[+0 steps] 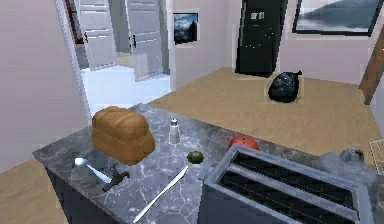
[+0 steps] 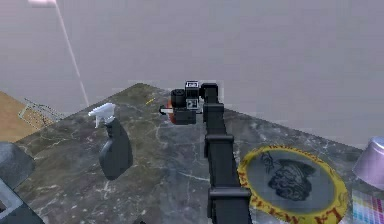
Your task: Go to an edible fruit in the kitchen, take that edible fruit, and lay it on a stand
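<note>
A small red round thing [image 1: 243,144], perhaps the fruit, lies on the dark marble counter [image 1: 150,175] just behind the toaster [image 1: 285,188]. In the arm side view the dark arm [image 2: 222,170] rises across the same counter [image 2: 60,150] to the gripper [image 2: 166,110] near the counter's far edge. A small orange-red patch [image 2: 170,117] shows at the fingers against the countertop. I cannot tell whether the gripper holds anything.
A bread loaf [image 1: 123,134], a shaker [image 1: 174,130], a small dark ball [image 1: 196,157], a spoon [image 1: 90,168] and a knife [image 1: 160,195] lie on the counter. A spray bottle [image 2: 113,147] and a patterned plate [image 2: 290,182] flank the arm. A black bag [image 1: 285,87] sits on the floor.
</note>
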Controlling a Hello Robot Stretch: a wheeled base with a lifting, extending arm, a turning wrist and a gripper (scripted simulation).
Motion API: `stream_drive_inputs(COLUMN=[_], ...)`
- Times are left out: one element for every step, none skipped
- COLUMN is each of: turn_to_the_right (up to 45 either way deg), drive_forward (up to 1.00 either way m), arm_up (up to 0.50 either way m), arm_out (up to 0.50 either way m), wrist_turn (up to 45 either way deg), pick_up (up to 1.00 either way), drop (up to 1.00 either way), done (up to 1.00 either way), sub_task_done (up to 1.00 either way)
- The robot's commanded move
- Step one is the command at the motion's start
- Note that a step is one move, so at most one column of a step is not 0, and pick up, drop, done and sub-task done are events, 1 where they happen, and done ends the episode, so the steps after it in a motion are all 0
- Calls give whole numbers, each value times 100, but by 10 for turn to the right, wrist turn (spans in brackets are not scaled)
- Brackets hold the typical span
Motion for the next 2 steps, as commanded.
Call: stream_drive_inputs(turn_to_the_right=[0,0], drive_forward=[0,0], arm_up=[10,0], arm_out=[0,0], wrist_turn=[0,-450], pick_up=[0,0], drop=[0,0], done=[0,0], sub_task_done=[0,0])
